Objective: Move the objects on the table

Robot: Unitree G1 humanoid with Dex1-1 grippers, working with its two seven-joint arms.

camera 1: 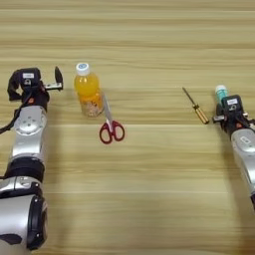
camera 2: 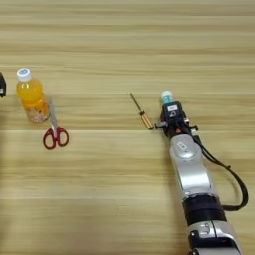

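Showing the left gripper (camera 1: 56,79) fully — right eye barely.

Even, bright, warm light falls on the worktop (camera 1: 149,199). Shadows are soft and short; the bottle (camera 1: 87,94) looks slightly blurred, without glare.

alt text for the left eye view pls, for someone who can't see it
Two robot arms rest on a wooden table: the left gripper sits just left of an upright juice bottle, and the right gripper is at a glue stick. Red scissors lie beside the bottle; a screwdriver lies left of the glue stick.
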